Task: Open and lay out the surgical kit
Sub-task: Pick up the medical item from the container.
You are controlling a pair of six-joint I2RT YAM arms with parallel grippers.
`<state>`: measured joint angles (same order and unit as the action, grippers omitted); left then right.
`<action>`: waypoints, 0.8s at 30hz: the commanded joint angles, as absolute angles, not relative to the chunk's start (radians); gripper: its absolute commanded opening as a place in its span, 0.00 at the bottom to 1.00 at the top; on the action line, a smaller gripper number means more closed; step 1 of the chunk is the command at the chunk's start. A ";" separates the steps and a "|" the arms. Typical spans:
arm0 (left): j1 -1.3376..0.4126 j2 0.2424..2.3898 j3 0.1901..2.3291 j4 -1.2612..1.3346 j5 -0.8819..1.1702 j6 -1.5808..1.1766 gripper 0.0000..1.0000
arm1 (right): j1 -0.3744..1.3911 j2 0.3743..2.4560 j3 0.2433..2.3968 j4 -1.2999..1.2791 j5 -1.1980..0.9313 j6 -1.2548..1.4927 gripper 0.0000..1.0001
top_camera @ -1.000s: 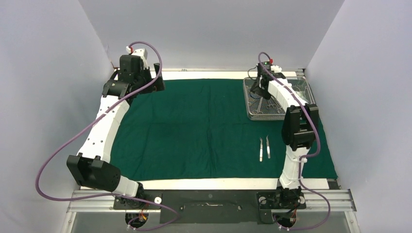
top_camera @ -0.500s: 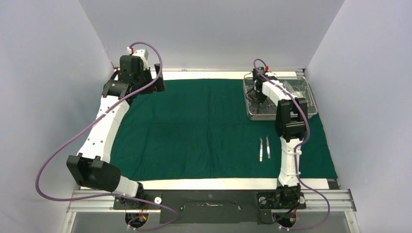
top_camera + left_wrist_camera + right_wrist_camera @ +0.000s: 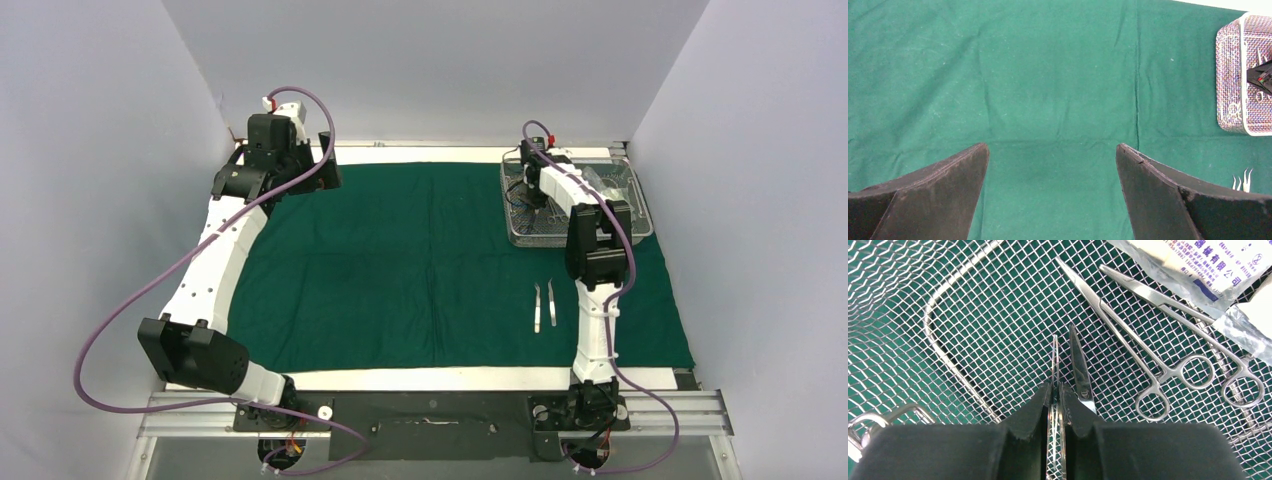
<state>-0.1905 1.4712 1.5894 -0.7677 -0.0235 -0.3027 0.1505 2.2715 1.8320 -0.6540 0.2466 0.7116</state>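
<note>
Right gripper (image 3: pixel 1055 389) on steel instrument (image 3: pixel 1054 352) (in tray (image 3: pixel 998 290))

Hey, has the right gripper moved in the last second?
Yes: the right gripper has dipped lower into the mesh tray, shifting slightly toward its left rim.

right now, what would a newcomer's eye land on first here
The dark green cloth covering the table stands out first. At its far right corner the right gripper is inside the wire-mesh tray, shut on a thin steel instrument beside two ring-handled forceps. Two tweezers lie on the cloth nearer the arms.
</note>
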 commanded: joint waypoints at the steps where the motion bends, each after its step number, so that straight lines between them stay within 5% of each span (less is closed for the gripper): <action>1: -0.188 1.474 1.606 -0.745 -0.016 -0.296 0.96 | 0.152 2.281 1.893 -0.624 0.250 0.694 0.05; 13: -0.188 1.470 1.601 -0.744 -0.018 -0.290 0.96 | 0.146 2.163 1.985 -0.639 0.278 0.558 0.05; 24: -0.188 1.506 1.602 -0.726 0.045 -0.313 0.96 | 0.146 1.790 1.676 -0.621 0.061 0.300 0.05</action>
